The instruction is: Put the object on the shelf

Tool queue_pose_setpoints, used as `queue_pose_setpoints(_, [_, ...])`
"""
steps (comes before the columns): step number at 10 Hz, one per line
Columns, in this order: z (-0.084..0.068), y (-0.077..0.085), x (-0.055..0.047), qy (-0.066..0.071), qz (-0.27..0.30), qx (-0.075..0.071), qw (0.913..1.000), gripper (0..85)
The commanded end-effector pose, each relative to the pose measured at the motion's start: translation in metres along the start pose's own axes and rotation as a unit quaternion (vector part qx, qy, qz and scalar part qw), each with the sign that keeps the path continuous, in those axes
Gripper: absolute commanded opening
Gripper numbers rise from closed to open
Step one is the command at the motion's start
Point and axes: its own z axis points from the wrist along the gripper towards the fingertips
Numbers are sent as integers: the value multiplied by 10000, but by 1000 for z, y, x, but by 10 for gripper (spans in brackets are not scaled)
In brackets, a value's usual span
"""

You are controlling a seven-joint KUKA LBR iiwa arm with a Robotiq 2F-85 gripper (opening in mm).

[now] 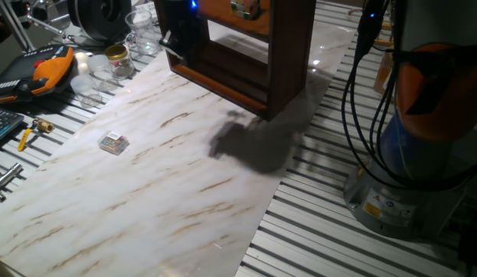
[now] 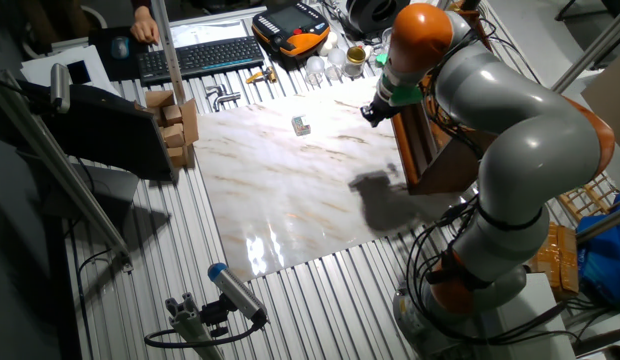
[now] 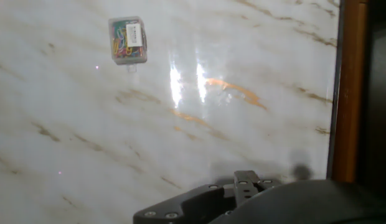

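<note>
Small clear box of multicoloured bits (image 1: 113, 142) lies flat on white marble-veined table (image 1: 169, 200), about 9 o'clock of table centre, alone, well apart from everything. Hand view puts it at 11 o'clock (image 3: 127, 40). Black gripper (image 1: 179, 38) hangs at 12 o'clock, just beside dark-brown wooden shelf (image 1: 288, 54) with orange-brown board. Fingers open or closed, cannot tell; holding nothing.

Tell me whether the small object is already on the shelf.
No: the small object lies on the marble tabletop, well apart from the shelf.
</note>
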Motion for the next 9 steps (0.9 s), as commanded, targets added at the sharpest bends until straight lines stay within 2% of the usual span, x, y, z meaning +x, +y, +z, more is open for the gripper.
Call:
queue_pose_setpoints(1, [3,0,0,31,-70,-26,10000,0])
queue_pose_setpoints(3, [5,2,3,62,-146,-41,9999,0])
queue_pose_setpoints(6, [6,3,6,40,-294,149,9994,0])
queue_pose_setpoints(9, [6,7,12,80,-442,203,9988,0])
